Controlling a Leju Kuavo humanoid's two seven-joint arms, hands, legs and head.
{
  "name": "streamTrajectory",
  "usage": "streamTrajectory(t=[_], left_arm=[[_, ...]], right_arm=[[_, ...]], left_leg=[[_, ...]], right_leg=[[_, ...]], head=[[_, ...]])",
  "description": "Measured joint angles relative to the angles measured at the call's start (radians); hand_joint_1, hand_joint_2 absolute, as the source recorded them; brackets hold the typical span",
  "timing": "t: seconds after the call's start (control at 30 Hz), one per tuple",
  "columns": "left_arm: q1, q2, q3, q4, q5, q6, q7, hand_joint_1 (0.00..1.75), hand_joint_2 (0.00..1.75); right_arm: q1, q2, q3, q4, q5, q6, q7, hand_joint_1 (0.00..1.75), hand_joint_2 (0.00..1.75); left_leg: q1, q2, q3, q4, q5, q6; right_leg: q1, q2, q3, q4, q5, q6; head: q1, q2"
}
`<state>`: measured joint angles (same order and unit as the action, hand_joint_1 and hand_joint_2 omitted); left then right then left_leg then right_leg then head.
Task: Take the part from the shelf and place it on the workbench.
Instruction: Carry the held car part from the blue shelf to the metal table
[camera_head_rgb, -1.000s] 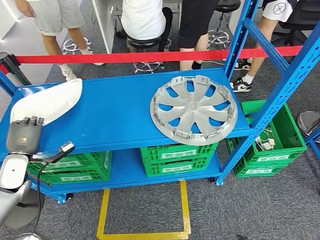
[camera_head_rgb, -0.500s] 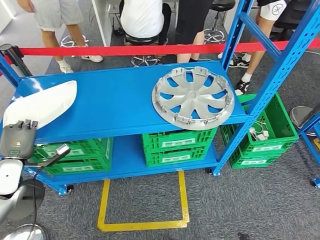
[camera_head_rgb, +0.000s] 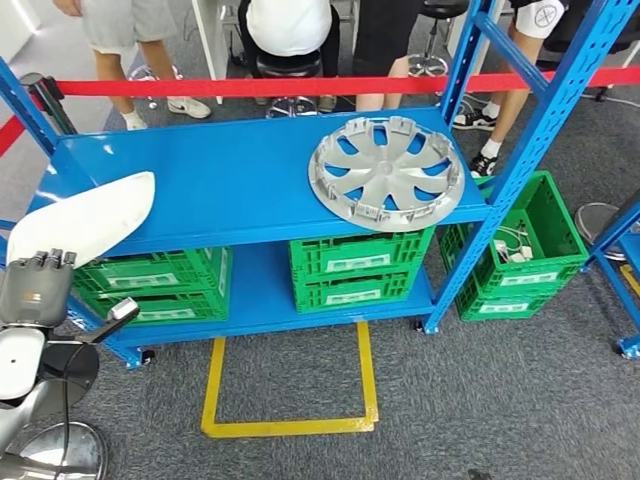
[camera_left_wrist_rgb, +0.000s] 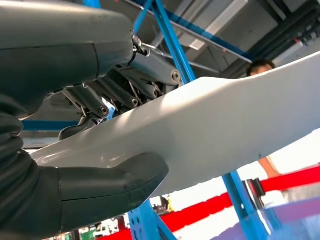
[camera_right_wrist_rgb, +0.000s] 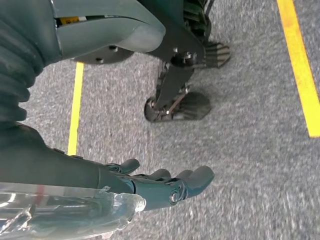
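Head view: the shelf (camera_head_rgb: 226, 190) has slid away as the robot backs off; at 9 o'clock the left hand (camera_head_rgb: 34, 290) carries the white part (camera_head_rgb: 83, 215) clear. Left wrist view: fingers (camera_left_wrist_rgb: 86, 100) and thumb clamp it. Right wrist view: right hand (camera_right_wrist_rgb: 162, 187) hangs loosely open, holding nothing. Next: the desk.

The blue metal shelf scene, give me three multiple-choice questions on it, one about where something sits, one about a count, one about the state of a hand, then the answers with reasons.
1. Where does the round silver plastic wheel cover lie?
A. on the top board of the blue metal shelf, at its right end
B. in a green crate
C. on the grey floor

2. How many stacks of green plastic crates stand on the lower shelf board?
A. none
B. two
C. five

3. What is the left hand doing?
A. hanging with nothing in it
B. pressing the red barrier tape
C. gripping the long white curved plastic part

Answers: 1 A, it overhangs the top board's front edge. 2 B, one left, one centre. 3 C, thumb and fingers clamp it in the left wrist view.
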<state>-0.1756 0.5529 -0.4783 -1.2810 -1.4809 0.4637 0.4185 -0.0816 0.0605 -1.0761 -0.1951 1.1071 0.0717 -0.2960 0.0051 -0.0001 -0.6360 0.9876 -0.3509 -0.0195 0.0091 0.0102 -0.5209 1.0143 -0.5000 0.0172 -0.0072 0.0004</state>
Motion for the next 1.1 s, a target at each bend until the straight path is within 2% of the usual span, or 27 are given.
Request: streamTrajectory(t=[0.03, 0.07, 0.13, 0.17, 0.2, 0.23, 0.27, 0.3, 0.33, 0.37, 0.43, 0.47, 0.53, 0.57, 0.6, 0.63, 0.7, 0.73, 0.77, 0.8, 0.83, 0.87, 0.93, 0.97, 1.03, 1.07, 1.1], left_arm=[[0.002, 0.001, 0.000, -0.001, 0.000, 0.000, 0.000, 1.75, 1.75], [0.004, 0.002, 0.000, -0.001, 0.000, 0.000, 0.001, 1.75, 1.75], [0.006, 0.006, 0.000, -0.002, 0.000, 0.000, 0.005, 1.75, 1.75], [0.007, 0.008, 0.000, -0.002, 0.000, -0.001, 0.008, 1.75, 1.75], [0.009, 0.008, 0.000, -0.003, 0.000, -0.001, 0.011, 1.75, 1.75], [0.012, 0.008, 0.000, -0.003, 0.000, -0.001, 0.012, 1.75, 1.75], [0.014, 0.008, 0.000, -0.004, 0.000, 0.000, 0.013, 1.75, 1.75], [0.016, 0.009, 0.000, -0.004, 0.000, 0.000, 0.014, 1.75, 1.75], [0.017, 0.009, 0.000, -0.005, 0.000, 0.000, 0.014, 1.75, 1.75], [0.017, 0.010, 0.000, -0.007, 0.000, 0.000, 0.014, 1.75, 1.75], [0.017, 0.011, 0.000, -0.012, 0.000, 0.000, 0.015, 1.75, 1.75], [0.018, 0.012, 0.000, -0.013, 0.000, 0.000, 0.015, 1.75, 1.75], [0.020, 0.013, 0.000, -0.015, 0.000, 0.000, 0.015, 1.75, 1.75], [0.020, 0.013, 0.000, -0.015, 0.000, 0.000, 0.015, 1.75, 1.75], [0.020, 0.013, 0.000, -0.015, 0.000, -0.001, 0.015, 1.75, 1.75], [0.020, 0.013, 0.000, -0.016, 0.000, -0.002, 0.015, 1.75, 1.75], [0.022, 0.013, 0.000, -0.016, 0.000, -0.003, 0.015, 1.75, 1.75], [0.024, 0.013, 0.000, -0.016, 0.000, -0.004, 0.015, 1.75, 1.75], [0.027, 0.013, 0.000, -0.016, 0.000, -0.005, 0.015, 1.75, 1.75], [0.031, 0.013, 0.001, -0.017, 0.000, -0.005, 0.015, 1.75, 1.75], [0.036, 0.013, 0.004, -0.018, 0.000, -0.006, 0.014, 1.75, 1.75], [0.042, 0.014, 0.008, -0.021, 0.000, -0.006, 0.012, 1.75, 1.75], [0.055, 0.014, 0.021, -0.029, 0.000, -0.006, 0.008, 1.75, 1.75], [0.060, 0.014, 0.027, -0.033, 0.000, -0.006, 0.006, 1.75, 1.75], [0.073, 0.015, 0.036, -0.039, 0.000, -0.008, 0.002, 1.75, 1.75], [0.080, 0.015, 0.040, -0.042, 0.000, -0.008, 0.000, 1.75, 1.75], [0.087, 0.016, 0.046, -0.044, 0.000, -0.009, -0.001, 1.75, 1.75]], right_arm=[[0.000, 0.002, 0.000, 0.000, 0.000, 0.000, 0.000, 0.00, 1.75], [0.000, 0.003, 0.000, 0.000, 0.000, 0.000, 0.000, 0.00, 1.75], [-0.002, 0.006, 0.000, 0.000, -0.001, 0.000, -0.002, 0.00, 1.75], [-0.002, 0.006, 0.000, 0.000, -0.003, 0.000, -0.003, 0.00, 1.75], [-0.002, 0.006, 0.000, 0.000, -0.004, 0.001, -0.003, 0.00, 1.75], [-0.001, 0.007, 0.000, 0.000, -0.005, 0.001, -0.003, 0.00, 1.75], [-0.001, 0.008, 0.000, 0.000, -0.005, 0.001, -0.003, 0.00, 1.75], [-0.001, 0.009, 0.000, 0.000, -0.006, 0.002, -0.003, 0.00, 1.75], [-0.001, 0.010, 0.000, 0.000, -0.006, 0.002, -0.004, 0.00, 1.75], [-0.001, 0.011, 0.000, 0.000, -0.006, 0.003, -0.004, 0.00, 1.75], [-0.001, 0.011, 0.000, 0.000, -0.006, 0.003, -0.005, 0.00, 1.75], [-0.001, 0.011, 0.000, -0.001, -0.007, 0.003, -0.005, 0.00, 1.75], [0.002, 0.011, 0.000, -0.001, -0.007, 0.003, -0.006, 0.00, 1.75], [0.005, 0.011, 0.000, 0.000, -0.007, 0.003, -0.006, 0.00, 1.75], [0.007, 0.012, 0.000, 0.000, -0.007, 0.004, -0.006, 0.00, 1.75], [0.009, 0.012, 0.000, 0.000, -0.007, 0.004, -0.006, 0.00, 1.75], [0.008, 0.013, 0.000, 0.000, -0.008, 0.005, -0.006, 0.00, 1.75], [0.007, 0.013, 0.000, 0.000, -0.008, 0.005, -0.006, 0.00, 1.75], [0.007, 0.013, 0.000, 0.000, -0.007, 0.005, -0.006, 0.00, 1.75], [0.007, 0.013, 0.000, 0.000, -0.005, 0.005, -0.006, 0.00, 1.75], [0.007, 0.013, 0.000, 0.000, -0.002, 0.005, -0.006, 0.00, 1.75], [0.006, 0.013, 0.000, 0.000, 0.002, 0.004, -0.006, 0.00, 1.75], [0.004, 0.013, 0.000, 0.000, 0.010, 0.001, -0.009, 0.00, 1.75], [0.003, 0.013, 0.000, 0.000, 0.013, 0.000, -0.010, 0.00, 1.75], [0.004, 0.014, 0.000, 0.000, 0.018, -0.003, -0.012, 0.00, 1.75], [0.005, 0.016, 0.000, 0.000, 0.020, -0.004, -0.012, 0.00, 1.75], [0.005, 0.017, 0.000, 0.000, 0.022, -0.004, -0.012, 0.00, 1.75]], left_leg=[[0.002, 0.000, -0.002, 0.000, -0.001, -0.007], [0.003, -0.001, -0.007, 0.009, -0.018, -0.012], [0.006, -0.001, -0.031, 0.082, -0.107, -0.022], [0.007, -0.001, -0.048, 0.146, -0.159, -0.026], [0.008, -0.001, -0.062, 0.212, -0.196, -0.030], [0.010, -0.001, -0.067, 0.260, -0.209, -0.033], [0.012, -0.001, -0.057, 0.280, -0.199, -0.036], [0.013, -0.001, -0.030, 0.263, -0.174, -0.039], [0.016, -0.001, 0.014, 0.213, -0.148, -0.042], [0.019, -0.001, 0.068, 0.142, -0.138, -0.047], [0.019, -0.005, 0.148, 0.021, -0.150, -0.042], [0.017, -0.006, 0.161, -0.005, -0.159, -0.034], [0.015, -0.004, 0.147, -0.006, -0.149, -0.010], [0.015, -0.002, 0.138, -0.005, -0.140, 0.000], [0.016, -0.001, 0.126, -0.005, -0.129, 0.010], [0.016, 0.000, 0.114, -0.005, -0.116, 0.016], [0.011, 0.001, 0.085, -0.004, -0.092, 0.023], [0.009, 0.001, 0.071, -0.004, -0.081, 0.024], [0.006, 0.001, 0.056, -0.004, -0.069, 0.024], [0.004, 0.001, 0.041, -0.003, -0.058, 0.023], [0.003, 0.001, 0.028, -0.003, -0.048, 0.022], [0.002, 0.001, 0.016, -0.003, -0.038, 0.020], [0.003, 0.002, 0.001, -0.005, -0.018, 0.012], [0.005, 0.003, -0.003, -0.007, -0.008, 0.006], [0.009, 0.004, -0.007, -0.017, 0.012, -0.006], [0.011, 0.003, -0.010, -0.018, 0.010, -0.012], [0.011, 0.002, -0.017, -0.008, -0.008, -0.018]], right_leg=[[0.000, -0.001, -0.006, -0.005, 0.008, -0.006], [-0.002, -0.003, -0.010, -0.009, 0.020, -0.014], [-0.006, -0.006, -0.028, -0.015, 0.047, -0.024], [-0.007, -0.006, -0.041, -0.015, 0.060, -0.026], [-0.007, -0.006, -0.058, -0.014, 0.074, -0.026], [-0.007, -0.006, -0.075, -0.014, 0.086, -0.024], [-0.009, -0.007, -0.092, -0.013, 0.099, -0.022], [-0.011, -0.007, -0.108, -0.011, 0.111, -0.019], [-0.014, -0.007, -0.123, -0.009, 0.122, -0.014], [-0.015, -0.006, -0.136, -0.005, 0.132, -0.007], [-0.013, -0.005, -0.153, 0.002, 0.149, 0.006], [-0.012, -0.004, -0.157, 0.001, 0.159, 0.012], [-0.013, -0.003, -0.162, -0.005, 0.177, 0.022], [-0.015, -0.003, -0.169, 0.001, 0.167, 0.027], [-0.016, -0.004, -0.180, 0.025, 0.135, 0.032], [-0.017, -0.005, -0.195, 0.072, 0.086, 0.035], [-0.017, -0.005, -0.226, 0.209, -0.015, 0.039], [-0.016, -0.005, -0.233, 0.266, -0.039, 0.039], [-0.015, -0.005, -0.226, 0.296, -0.041, 0.036], [-0.014, -0.005, -0.202, 0.291, -0.025, 0.032], [-0.011, -0.005, -0.160, 0.250, -0.002, 0.026], [-0.008, -0.004, -0.106, 0.179, 0.012, 0.018], [0.000, -0.003, -0.006, 0.034, 0.005, 0.008], [0.004, -0.002, 0.019, -0.008, -0.003, 0.005], [0.009, -0.001, 0.019, -0.030, 0.007, 0.002], [0.007, -0.002, 0.015, -0.036, 0.019, -0.003], [0.005, -0.003, 0.010, -0.044, 0.031, -0.010]], head=[[0.002, 0.000], [0.000, 0.000], [-0.002, 0.000], [-0.004, 0.000], [-0.004, 0.000], [-0.004, 0.000], [-0.004, 0.000], [-0.004, 0.000], [-0.004, 0.000], [-0.005, 0.000], [-0.006, 0.000], [-0.007, 0.000], [-0.007, 0.000], [-0.006, 0.000], [-0.005, 0.000], [-0.004, 0.000], [-0.002, 0.000], [-0.002, 0.000], [-0.002, 0.000], [-0.002, 0.000], [-0.003, 0.000], [-0.003, 0.000], [-0.004, 0.000], [-0.004, 0.000], [-0.004, 0.000], [-0.004, 0.000], [-0.005, 0.000]])
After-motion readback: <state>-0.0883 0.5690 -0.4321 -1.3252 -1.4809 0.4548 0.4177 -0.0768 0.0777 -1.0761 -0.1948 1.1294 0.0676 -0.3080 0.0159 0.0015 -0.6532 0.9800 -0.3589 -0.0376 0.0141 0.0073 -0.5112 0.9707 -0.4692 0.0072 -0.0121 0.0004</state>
